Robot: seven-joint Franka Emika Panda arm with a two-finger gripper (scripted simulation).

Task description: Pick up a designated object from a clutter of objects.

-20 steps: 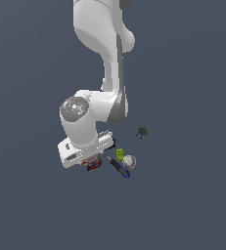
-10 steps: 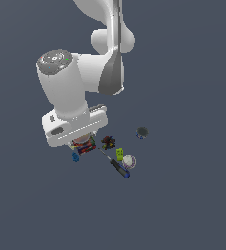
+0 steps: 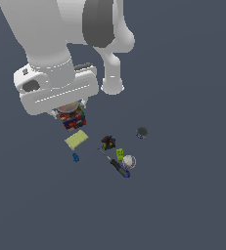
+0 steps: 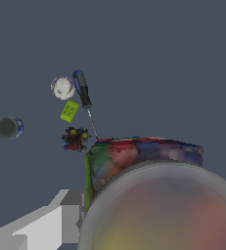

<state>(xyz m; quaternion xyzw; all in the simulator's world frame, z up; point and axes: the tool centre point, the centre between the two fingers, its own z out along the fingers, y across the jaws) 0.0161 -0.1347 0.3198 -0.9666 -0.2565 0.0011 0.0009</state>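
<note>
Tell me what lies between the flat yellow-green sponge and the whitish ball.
In the exterior view, the dark spiky lump and the small green brick lie between the flat yellow-green sponge and the whitish ball.

Flat, even render lighting on a dull grey-blue ground; no cast shadows or glare, only soft shading on the white arm (image 3: 56, 44). Wrist view: can (image 4: 148, 195) top fills the near field, blurred; small items beyond reasonably sharp.

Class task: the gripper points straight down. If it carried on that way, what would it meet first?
Probably the yellow-green sponge, just below the can the gripper holds; depth is unclear, so it might reach bare floor beside it.
</note>
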